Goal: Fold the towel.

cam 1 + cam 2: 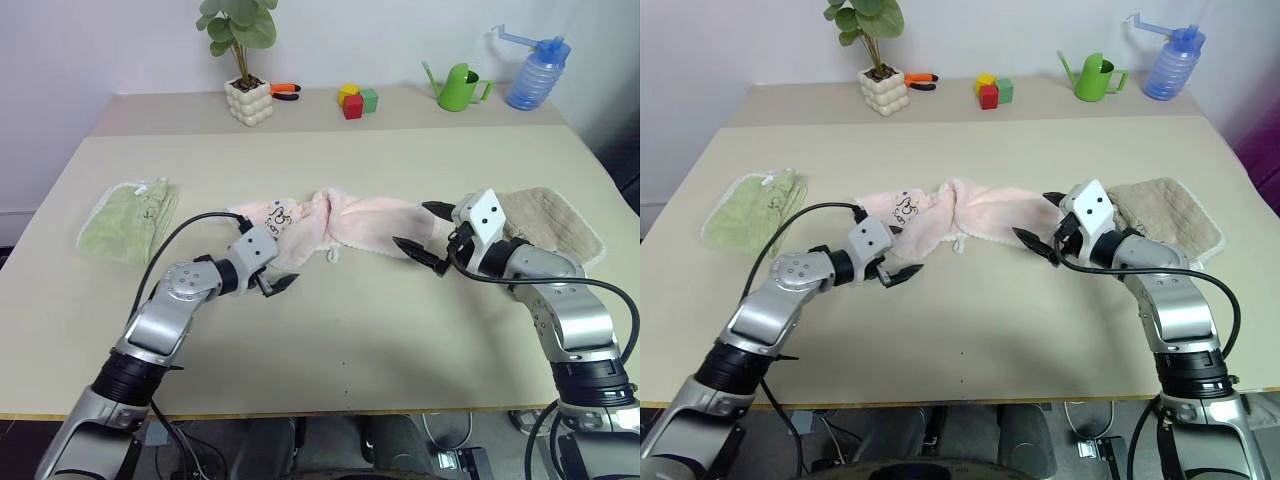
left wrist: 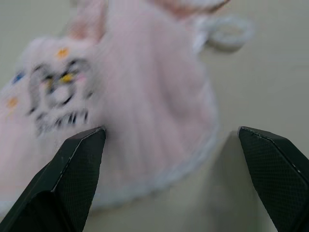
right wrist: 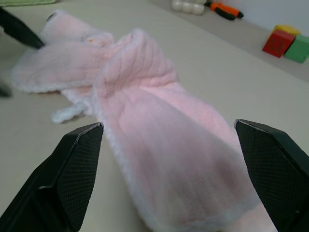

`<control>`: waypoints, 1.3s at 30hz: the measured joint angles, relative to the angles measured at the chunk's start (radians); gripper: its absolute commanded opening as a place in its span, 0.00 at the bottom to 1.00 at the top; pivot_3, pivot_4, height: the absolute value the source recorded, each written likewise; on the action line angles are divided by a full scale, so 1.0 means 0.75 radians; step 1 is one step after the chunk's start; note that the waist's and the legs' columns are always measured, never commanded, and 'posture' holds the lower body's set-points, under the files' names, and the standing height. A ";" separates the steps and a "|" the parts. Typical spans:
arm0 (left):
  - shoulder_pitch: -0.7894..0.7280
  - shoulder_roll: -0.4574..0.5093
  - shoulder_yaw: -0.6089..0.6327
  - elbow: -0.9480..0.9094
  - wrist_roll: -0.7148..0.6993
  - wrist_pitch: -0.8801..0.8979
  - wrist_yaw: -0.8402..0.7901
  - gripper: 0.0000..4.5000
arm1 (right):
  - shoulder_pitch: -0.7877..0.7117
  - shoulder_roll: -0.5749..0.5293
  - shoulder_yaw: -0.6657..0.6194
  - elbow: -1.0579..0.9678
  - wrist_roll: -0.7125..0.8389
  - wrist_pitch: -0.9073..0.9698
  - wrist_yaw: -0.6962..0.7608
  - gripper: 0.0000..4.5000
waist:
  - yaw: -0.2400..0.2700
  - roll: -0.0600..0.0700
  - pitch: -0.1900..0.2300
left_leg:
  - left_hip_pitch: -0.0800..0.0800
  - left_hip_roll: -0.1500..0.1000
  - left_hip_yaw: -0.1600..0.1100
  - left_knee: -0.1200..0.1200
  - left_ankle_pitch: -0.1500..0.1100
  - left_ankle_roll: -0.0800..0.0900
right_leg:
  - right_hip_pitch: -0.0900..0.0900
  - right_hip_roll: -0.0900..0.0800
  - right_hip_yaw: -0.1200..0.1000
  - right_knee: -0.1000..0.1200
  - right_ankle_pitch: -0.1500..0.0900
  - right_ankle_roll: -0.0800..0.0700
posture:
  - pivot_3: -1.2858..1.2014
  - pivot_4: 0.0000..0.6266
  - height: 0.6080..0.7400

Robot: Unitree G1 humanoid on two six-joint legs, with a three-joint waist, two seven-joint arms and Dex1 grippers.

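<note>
pale pink terry towel (image 1: 340, 222) lies bunched and twisted across the middle of the beige table (image 1: 330, 330), w/ white scalloped edging, a small dark cartoon print near its left end and a little white loop (image 1: 331, 256) hanging at the front edge. left gripper (image 1: 268, 270) is at the towel's left end, fingers wide apart, holding nothing; in the left wrist view the print sits just past one finger (image 2: 77, 164). right gripper (image 1: 425, 240) is at the towel's right end, fingers also wide apart, nothing between them. light green towel (image 1: 128, 220) lies well to the left, beige-brown towel (image 1: 555, 225) at the right, beside the right arm. at the back: potted plant (image 1: 245, 60), colour blocks (image 1: 356, 99), green watering can (image 1: 460, 88), blue spray bottle (image 1: 535, 72).
</note>
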 measured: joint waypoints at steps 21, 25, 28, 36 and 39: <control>0.001 -0.006 -0.005 0.046 0.082 -0.036 0.006 0.01 | 0.036 0.017 -0.001 -0.001 -0.002 -0.039 -0.009 1.00 | -0.002 0.000 0.000 | 0.001 0.000 0.000 0.000 0.000 0.000 | 0.000 0.000 0.000 0.001 0.000 0.000 | 0.52 0.24 0.94; 0.022 -0.005 0.089 0.079 0.073 -0.056 0.067 0.01 | 0.070 -0.020 0.001 -0.030 -0.010 -0.047 0.016 1.00 | -0.003 0.000 0.000 | 0.001 0.000 0.000 0.000 0.000 0.000 | 0.000 0.000 0.000 0.001 0.000 0.000 | 0.52 0.24 0.94; 0.024 -0.019 0.219 0.081 0.017 -0.063 0.118 0.01 | 0.082 -0.035 0.026 -0.053 -0.042 -0.067 0.037 1.00 | -0.002 0.000 0.000 | 0.001 0.000 0.000 0.000 0.000 0.000 | 0.000 0.000 0.000 0.001 0.000 0.000 | 0.52 0.24 0.94; 0.080 0.053 0.434 0.026 -0.095 -0.092 0.098 0.01 | 0.083 -0.075 0.202 -0.052 -0.250 -0.258 0.079 1.00 | -0.001 0.000 0.000 | 0.001 0.000 0.000 0.000 0.001 -0.002 | 0.000 0.000 0.000 0.000 0.000 0.000 | 0.52 0.24 0.94; 0.110 0.053 0.432 0.023 -0.098 -0.092 0.091 0.01 | 0.045 -0.103 0.262 0.046 -0.394 -0.361 0.054 1.00 | 0.001 0.000 0.000 | 0.001 0.000 0.000 0.000 0.001 -0.002 | 0.000 0.000 0.000 0.000 0.000 0.000 | 0.52 0.24 0.94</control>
